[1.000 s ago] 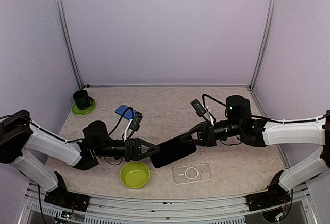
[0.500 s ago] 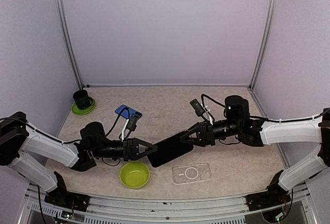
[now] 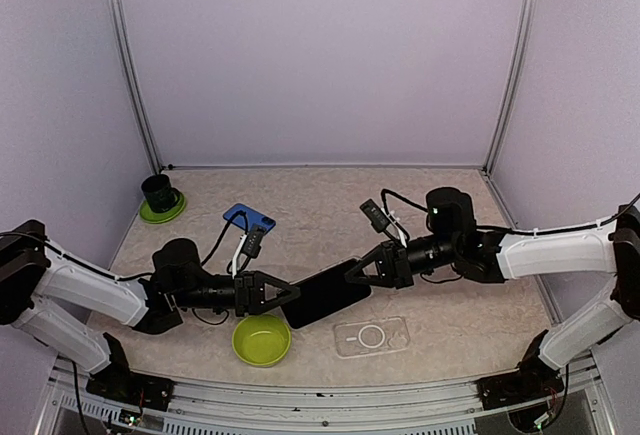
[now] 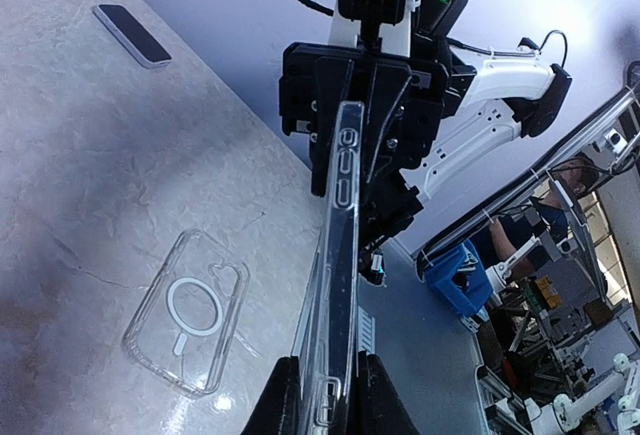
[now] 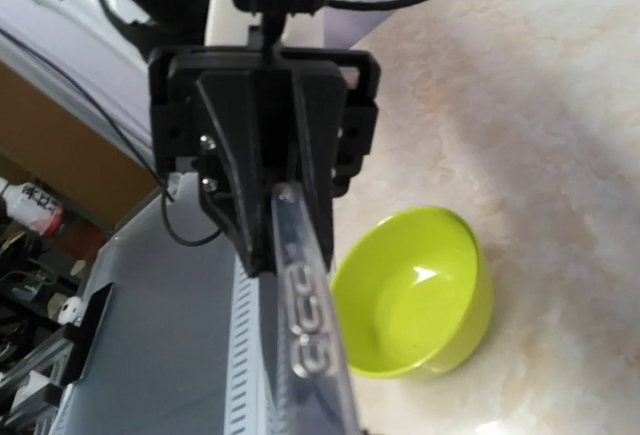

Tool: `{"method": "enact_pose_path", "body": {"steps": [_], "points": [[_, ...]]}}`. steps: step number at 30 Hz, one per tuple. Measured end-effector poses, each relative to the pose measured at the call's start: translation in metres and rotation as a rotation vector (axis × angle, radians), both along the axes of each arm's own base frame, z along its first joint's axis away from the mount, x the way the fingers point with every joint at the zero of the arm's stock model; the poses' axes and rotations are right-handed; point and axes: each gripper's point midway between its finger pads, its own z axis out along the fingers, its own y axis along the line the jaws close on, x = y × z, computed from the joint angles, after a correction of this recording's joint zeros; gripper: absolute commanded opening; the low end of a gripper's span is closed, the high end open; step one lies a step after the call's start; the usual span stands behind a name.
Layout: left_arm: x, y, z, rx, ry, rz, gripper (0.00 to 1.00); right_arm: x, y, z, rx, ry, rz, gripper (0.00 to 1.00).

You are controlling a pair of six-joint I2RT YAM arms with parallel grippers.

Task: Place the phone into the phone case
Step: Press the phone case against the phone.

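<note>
Left gripper (image 3: pixel 289 295) is clamped on one end of the flat black phone (image 3: pixel 325 293), and right gripper (image 3: pixel 358 269) is pinched shut on the opposite corner. The phone hangs above the beige table (image 3: pixel 450 215) (thin edge grips, both). If the arms pull unevenly, it may slip and miss the clear plastic phone case (image 3: pixel 371 336), landing by the lime-green bowl (image 3: pixel 261 340).

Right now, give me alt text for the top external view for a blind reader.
A dark phone is held above the table between the left gripper, shut on one end, and the right gripper, shut on the other. A clear phone case lies closer to the camera, beside a green bowl.
</note>
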Motion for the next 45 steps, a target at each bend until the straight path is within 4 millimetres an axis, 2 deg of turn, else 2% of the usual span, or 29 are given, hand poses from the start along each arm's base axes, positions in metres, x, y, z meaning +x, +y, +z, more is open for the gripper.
{"method": "enact_pose_path", "body": {"steps": [6, 12, 18, 30, 42, 45], "points": [[0.001, 0.001, 0.000, 0.001, -0.006, 0.003, 0.33, -0.002, 0.001, 0.004, 0.010, -0.015, 0.008, 0.00], [0.014, 0.004, -0.002, 0.005, 0.029, 0.073, 0.43, 0.001, 0.002, 0.005, 0.006, -0.054, -0.024, 0.00], [0.017, 0.004, -0.002, 0.001, 0.039, 0.089, 0.50, 0.003, -0.001, -0.001, -0.008, -0.047, -0.043, 0.00], [0.017, 0.001, -0.005, 0.001, 0.054, 0.089, 0.50, 0.003, -0.006, -0.007, -0.019, -0.036, -0.066, 0.00], [0.017, -0.004, -0.015, 0.019, 0.082, 0.095, 0.40, 0.004, -0.009, -0.011, -0.020, -0.016, -0.075, 0.00], [0.017, -0.005, -0.016, 0.020, 0.085, 0.095, 0.35, 0.004, -0.010, -0.012, -0.020, -0.015, -0.077, 0.00]]}}
